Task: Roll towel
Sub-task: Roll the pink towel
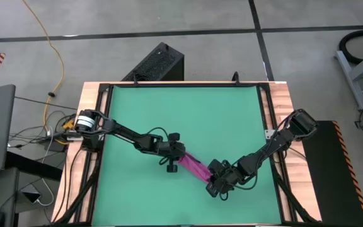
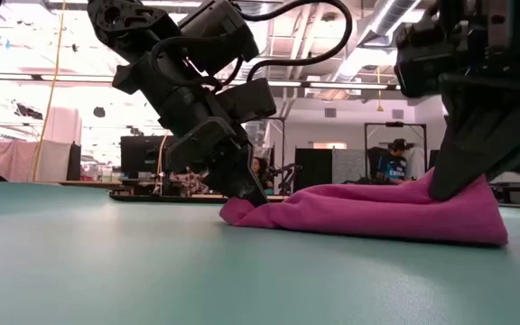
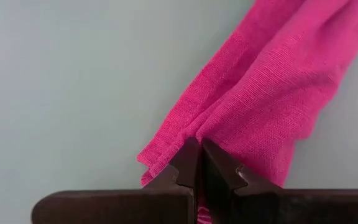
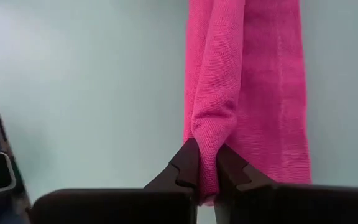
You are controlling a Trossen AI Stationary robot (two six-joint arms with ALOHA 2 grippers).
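Note:
The magenta towel [image 1: 193,165] lies bunched into a narrow band on the green table [image 1: 181,113], stretched between my two grippers. It also shows in the low view [image 2: 377,212]. My left gripper [image 1: 176,154] is shut on the towel's left end. My right gripper [image 1: 214,179] is shut on its right end. The white tag does not show. My left gripper pinches a fold of the towel's left end [image 3: 199,134] between its two fingers, coming from above and slanting down. That end rests on the table [image 2: 237,212]. My right gripper pinches a gathered fold at the towel's right end [image 4: 207,146] between its two fingers, from above. That end is raised a little [image 2: 454,185], and the cloth below it rests on the table.
The green mat is framed by a dark rail and wooden edges [image 1: 93,94]. A black box [image 1: 156,63] stands beyond the far edge. Cables and equipment lie off the table's left side [image 1: 43,132]. Bare mat lies toward the far edge.

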